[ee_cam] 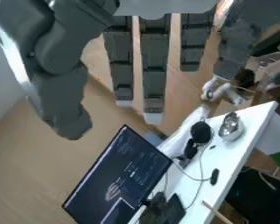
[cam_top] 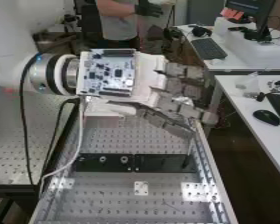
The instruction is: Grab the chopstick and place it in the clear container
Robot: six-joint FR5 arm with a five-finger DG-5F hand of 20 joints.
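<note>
In the high view the hand [cam_top: 180, 97] hangs over the far part of the perforated metal bench, its fingers open and extended toward the right. Straight fingers of the hand [ee_cam: 154, 70] show in the wrist view too, with the thumb apart from them and nothing held. A thin light-brown stick [ee_cam: 218, 213], possibly the chopstick, lies at the edge of a white table in the wrist view. On the right-hand desk in the high view rests a transparent object [cam_top: 246, 84]; whether it is the clear container, I cannot tell.
A black plate [cam_top: 165, 162] crosses the metal bench [cam_top: 117, 197], with a thin dark upright piece near its right end. A mouse [cam_top: 266, 117] and keyboard lie on the right desk. The wrist view has a monitor [ee_cam: 121, 175] and a shiny round object [ee_cam: 231, 127].
</note>
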